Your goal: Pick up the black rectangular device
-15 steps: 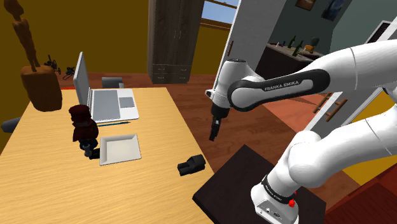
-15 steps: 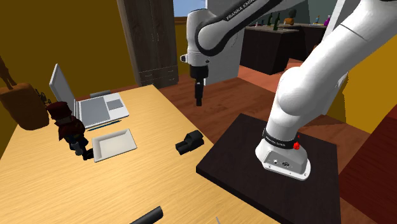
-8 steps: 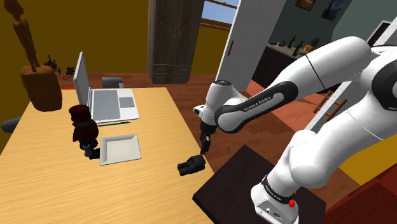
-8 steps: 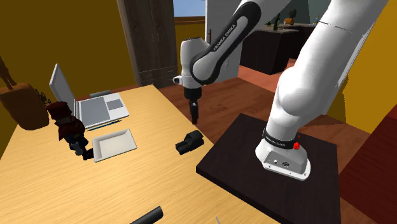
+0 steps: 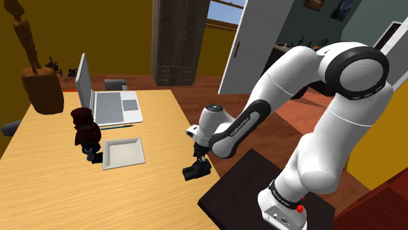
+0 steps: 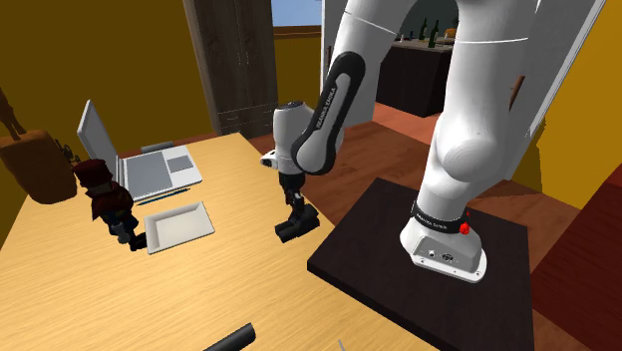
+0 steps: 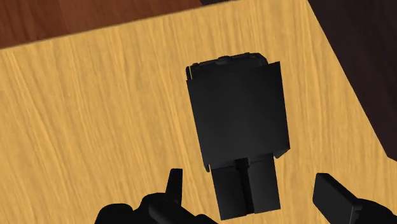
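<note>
Black gripper [image 7: 252, 183] hangs low over the black rectangular device [image 7: 238, 118], fingers spread wide beside its narrow end, gripping nothing. The device lies on the wooden table [image 5: 59, 189], near the edge by the stand [image 5: 245, 189].

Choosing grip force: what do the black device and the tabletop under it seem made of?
Black device: matte black, possibly plastic; flat, no shine or texture, so uncertain. Tabletop: light wood, smooth finish; streaky grain lines show plainly.
</note>
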